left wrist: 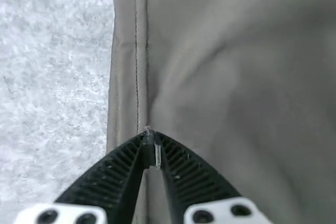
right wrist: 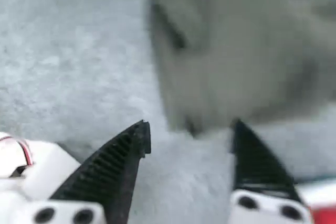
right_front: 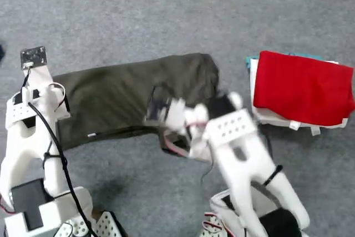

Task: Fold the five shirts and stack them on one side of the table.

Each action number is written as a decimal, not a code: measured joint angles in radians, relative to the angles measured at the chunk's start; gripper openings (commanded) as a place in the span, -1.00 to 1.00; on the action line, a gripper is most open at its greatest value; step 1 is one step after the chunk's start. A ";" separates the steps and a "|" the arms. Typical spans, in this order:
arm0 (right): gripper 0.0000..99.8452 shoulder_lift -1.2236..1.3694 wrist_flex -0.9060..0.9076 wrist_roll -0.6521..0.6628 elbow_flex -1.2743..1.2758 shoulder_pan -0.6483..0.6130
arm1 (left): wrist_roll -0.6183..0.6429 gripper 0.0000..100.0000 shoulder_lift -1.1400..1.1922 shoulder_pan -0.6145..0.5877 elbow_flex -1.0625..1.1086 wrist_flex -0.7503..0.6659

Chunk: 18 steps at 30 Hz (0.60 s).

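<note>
Here, left jaws clamp the olive shirt [left wrist: 236,77] at its hem — right jaws gape.

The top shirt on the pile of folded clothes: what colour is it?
Red. The top shirt shows best in the high view.

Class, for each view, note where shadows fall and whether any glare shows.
High view: soft shadow on the table between the arms, no glare. Left wrist view: even light, faint shading in creases of the olive shirt by the left gripper. Right wrist view: shade under the shirt's edge.
</note>
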 measured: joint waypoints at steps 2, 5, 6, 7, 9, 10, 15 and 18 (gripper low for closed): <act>-0.33 -0.003 -0.094 -0.006 0.126 -0.035 | 0.031 -0.94 0.043 0.000 -0.002 -0.012; -0.38 0.040 -0.239 -0.034 0.239 -0.057 | 0.063 -0.94 0.124 0.000 -0.006 -0.015; -0.41 0.068 -0.275 -0.037 0.255 -0.058 | 0.068 -0.94 0.152 0.000 -0.011 -0.017; -0.46 0.101 -0.302 -0.037 0.259 -0.058 | 0.069 -0.94 0.175 0.000 -0.014 -0.018; -0.61 0.167 -0.370 -0.041 0.258 -0.060 | 0.072 -0.94 0.204 0.000 -0.029 -0.018; -0.70 0.190 -0.400 -0.043 0.256 -0.058 | 0.075 -0.94 0.210 0.000 -0.035 -0.018; -0.95 0.256 -0.477 -0.046 0.189 0.006 | 0.075 -0.94 0.215 0.000 -0.038 -0.018; -0.95 0.285 -0.516 -0.046 0.163 0.064 | 0.075 -0.94 0.215 0.000 -0.038 -0.018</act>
